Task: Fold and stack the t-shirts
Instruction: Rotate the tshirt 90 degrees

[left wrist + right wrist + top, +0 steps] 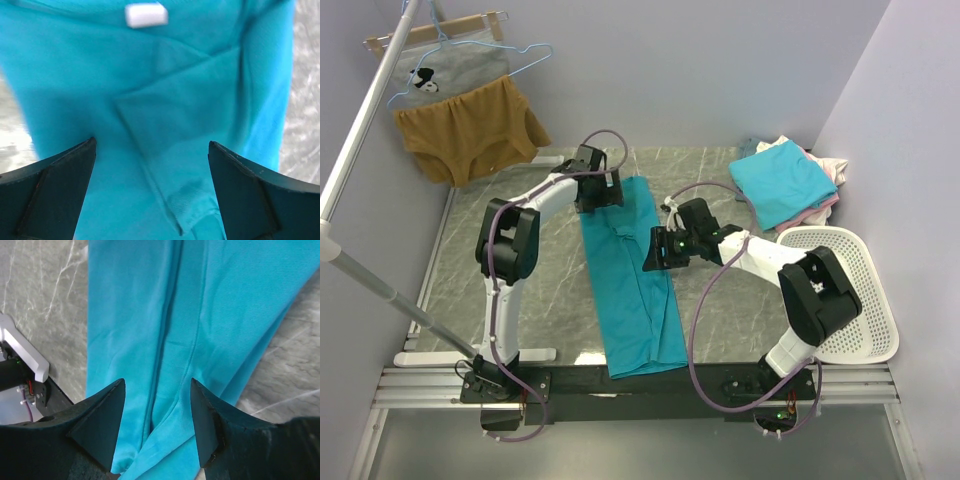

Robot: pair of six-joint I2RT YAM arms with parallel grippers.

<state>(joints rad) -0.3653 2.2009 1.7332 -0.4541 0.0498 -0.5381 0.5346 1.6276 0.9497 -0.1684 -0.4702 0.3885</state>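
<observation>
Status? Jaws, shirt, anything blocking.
Left gripper: jaws wide open over teal t-shirt, collar end. Right gripper: jaws open over its middle, nothing held. Shirt folded into long strip. Nothing on it; turquoise pile sits apart.

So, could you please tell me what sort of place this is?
Most likely a robotics lab cell for laundry folding: a teal t-shirt lies on a marble-look table boxed in by plain walls, with a white basket and hung garments beside.

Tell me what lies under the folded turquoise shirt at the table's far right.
Under the turquoise shirt, pink cloth and white cloth peek out along its right and far edges. The shirt covers the rest, so how many garments lie there cannot be told.
</observation>
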